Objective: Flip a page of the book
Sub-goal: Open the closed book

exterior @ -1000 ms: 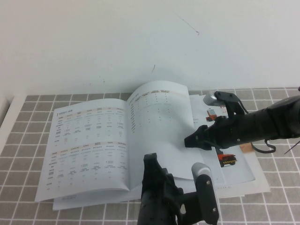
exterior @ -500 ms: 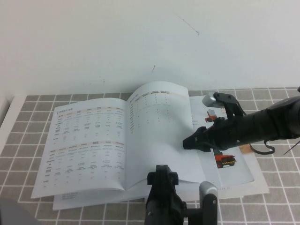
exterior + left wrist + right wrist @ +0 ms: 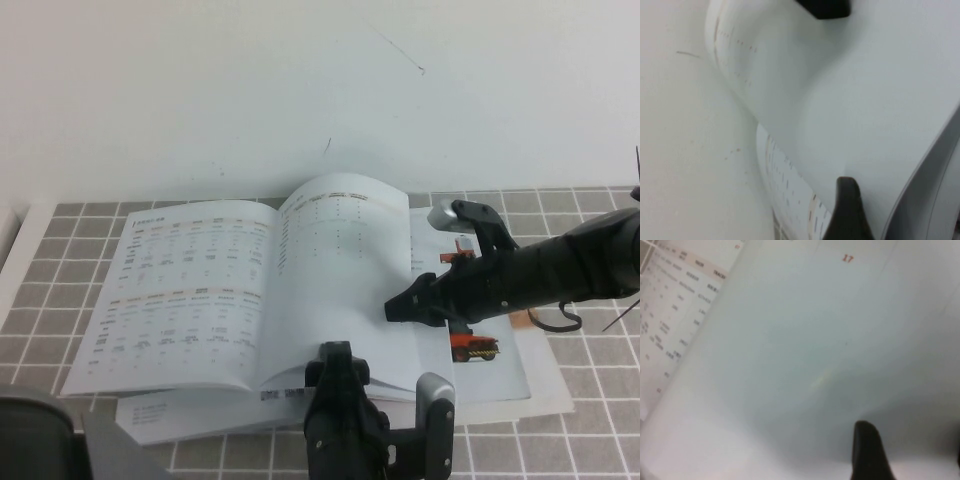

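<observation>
Booklet: we see the booklet (image 3: 230, 290) lying open on the tiled table (image 3: 60, 230), over loose truck sheets (image 3: 490, 345).
Left gripper: our left gripper (image 3: 385, 375) sits at the booklet's near edge, fingers spread, gripping nothing.
Right gripper: our right gripper (image 3: 400, 305) rests on the arched right-hand page (image 3: 345, 250), fingers apart.

The book (image 3: 250, 290) lies open on the table (image 3: 600, 420), on top of loose sheets (image 3: 520, 385) that stick out at its right and near side. Behind it stands the wall (image 3: 300, 90). The right gripper (image 3: 400, 306) reaches in from the right and rests on the book's right-hand page. The left gripper (image 3: 380, 395) sits at the book's near edge, below the right-hand page.
</observation>
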